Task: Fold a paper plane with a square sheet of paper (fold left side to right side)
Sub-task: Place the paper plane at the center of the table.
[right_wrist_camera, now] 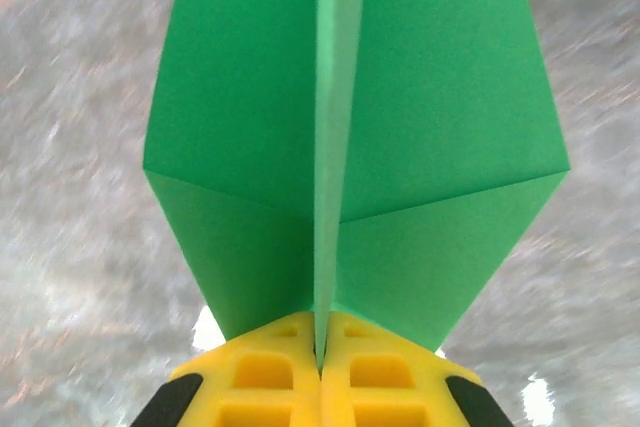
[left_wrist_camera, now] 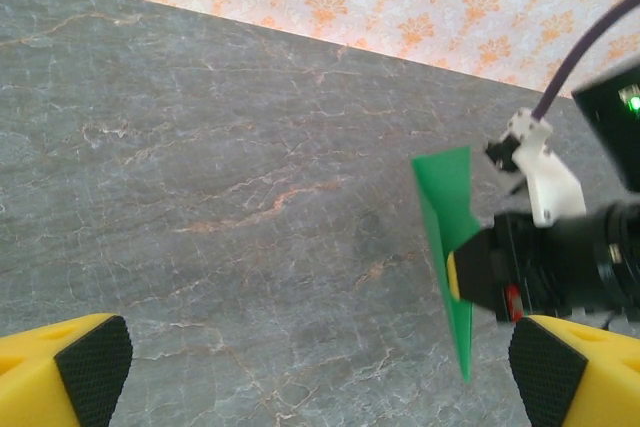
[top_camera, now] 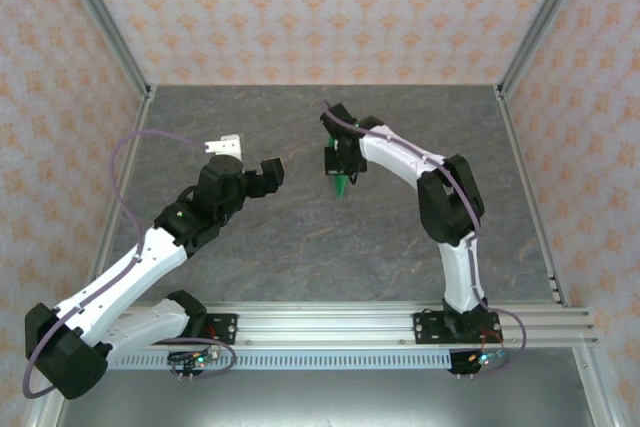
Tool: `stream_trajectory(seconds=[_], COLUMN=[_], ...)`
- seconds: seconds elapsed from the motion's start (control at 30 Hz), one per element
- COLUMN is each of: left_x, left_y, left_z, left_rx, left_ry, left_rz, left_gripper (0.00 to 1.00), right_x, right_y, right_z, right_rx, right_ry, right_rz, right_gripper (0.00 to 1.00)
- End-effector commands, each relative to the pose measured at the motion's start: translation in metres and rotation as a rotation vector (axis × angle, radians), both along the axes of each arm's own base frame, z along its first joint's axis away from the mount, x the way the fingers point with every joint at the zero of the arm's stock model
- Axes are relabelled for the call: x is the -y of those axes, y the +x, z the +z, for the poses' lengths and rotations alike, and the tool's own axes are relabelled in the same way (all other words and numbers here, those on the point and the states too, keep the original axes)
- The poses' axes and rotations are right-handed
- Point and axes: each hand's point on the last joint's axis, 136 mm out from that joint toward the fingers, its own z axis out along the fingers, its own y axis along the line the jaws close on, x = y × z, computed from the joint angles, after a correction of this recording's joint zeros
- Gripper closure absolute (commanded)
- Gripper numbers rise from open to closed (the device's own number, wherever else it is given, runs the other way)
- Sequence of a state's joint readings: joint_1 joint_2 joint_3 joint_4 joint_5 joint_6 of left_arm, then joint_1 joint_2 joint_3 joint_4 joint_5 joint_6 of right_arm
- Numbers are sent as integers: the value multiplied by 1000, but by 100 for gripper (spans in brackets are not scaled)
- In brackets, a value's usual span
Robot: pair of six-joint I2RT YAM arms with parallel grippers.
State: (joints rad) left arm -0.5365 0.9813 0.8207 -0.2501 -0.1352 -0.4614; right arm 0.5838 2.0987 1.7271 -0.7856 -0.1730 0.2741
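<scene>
The green paper is folded into a pointed dart shape with a lengthwise centre crease. My right gripper is shut on that centre fold, and a flap spreads out to each side. In the top view the right gripper holds the paper above the middle of the table, with the point hanging down. From the left wrist view the paper is seen edge-on, pinched by the right gripper. My left gripper stands open to the left of the paper and apart from it, with nothing between its fingers.
The grey marbled table is bare round both arms. Aluminium posts and patterned walls close off the back and sides. A metal rail with the arm bases runs along the near edge.
</scene>
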Motion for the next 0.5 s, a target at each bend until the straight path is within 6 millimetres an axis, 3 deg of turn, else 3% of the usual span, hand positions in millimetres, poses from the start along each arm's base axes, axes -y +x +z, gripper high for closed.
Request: stream_trajectory(seconds=[0.0, 0.2, 0.47], left_x=[-2, -4, -3], left_y=[-6, -8, -8], left_z=[1, 1, -2], left_rx=[-6, -11, -17], left_ry=[20, 28, 28], left_rz=[-13, -12, -13], left_gripper=[1, 1, 0], right_x=[28, 32, 32], right_y=[4, 18, 16], right_z=[-15, -33, -50], right_rx=[-50, -68, -106], right_ry=[-157, -186, -187], right_rz=[-13, -37, -35], right_gripper=[94, 93, 88])
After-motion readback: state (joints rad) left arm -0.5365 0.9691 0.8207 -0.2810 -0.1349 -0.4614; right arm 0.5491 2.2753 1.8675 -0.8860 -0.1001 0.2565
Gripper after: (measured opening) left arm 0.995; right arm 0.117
